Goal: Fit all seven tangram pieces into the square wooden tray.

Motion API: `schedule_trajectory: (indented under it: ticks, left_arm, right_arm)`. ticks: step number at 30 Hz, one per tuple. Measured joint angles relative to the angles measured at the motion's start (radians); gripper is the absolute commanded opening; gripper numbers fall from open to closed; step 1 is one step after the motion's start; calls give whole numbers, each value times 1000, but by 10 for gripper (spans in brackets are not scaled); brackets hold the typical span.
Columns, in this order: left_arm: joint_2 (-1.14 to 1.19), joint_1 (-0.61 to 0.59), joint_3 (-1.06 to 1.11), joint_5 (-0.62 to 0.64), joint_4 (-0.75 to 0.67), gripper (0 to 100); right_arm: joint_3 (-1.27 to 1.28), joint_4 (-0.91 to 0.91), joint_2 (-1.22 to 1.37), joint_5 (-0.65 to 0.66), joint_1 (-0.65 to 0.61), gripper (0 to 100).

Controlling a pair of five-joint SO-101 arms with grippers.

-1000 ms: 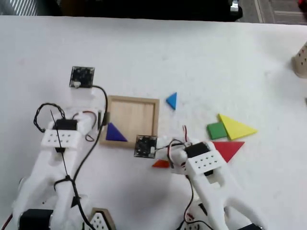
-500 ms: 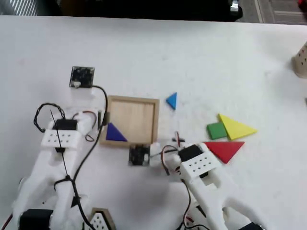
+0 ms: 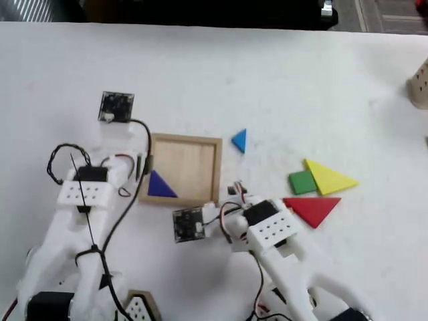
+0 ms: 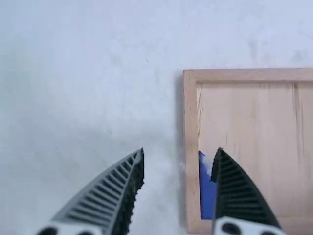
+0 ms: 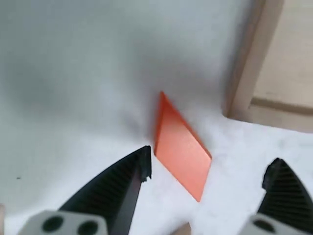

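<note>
The square wooden tray (image 3: 215, 155) lies mid-table with a dark blue triangle (image 3: 159, 185) in its near left corner. My left gripper (image 4: 178, 161) is open and straddles the tray's left rim (image 4: 189, 147), one finger over the blue triangle (image 4: 206, 188). My right gripper (image 5: 211, 159) is open low over an orange parallelogram (image 5: 181, 147), just off the tray's corner (image 5: 244, 83). To the right of the tray lie a small blue triangle (image 3: 239, 140), a green square (image 3: 302, 182), a yellow triangle (image 3: 329, 177) and a red triangle (image 3: 311, 208).
A pale wooden object (image 3: 420, 83) stands at the table's far right edge. Another wooden piece (image 3: 144, 304) lies at the front between the arm bases. The left arm's cables (image 3: 134, 200) run beside the tray. The white table is bare toward the back.
The right arm has swung left along the tray's near edge. It now covers the orange parallelogram in the high view. The left arm has not moved.
</note>
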Motion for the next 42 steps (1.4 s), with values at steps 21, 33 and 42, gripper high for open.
schedule_trajectory:
  ticks: [21,33,42]
  left_arm:
    - [0,0,0,-6,0,234]
    - [0,0,0,-6,0,234]
    - [0,0,0,-6,0,234]
  right_arm:
    - [-87,-123,229,-78,120,59]
    - [-84,-140,230,-176,150,296]
    - [-84,-141,232,-160,199,325]
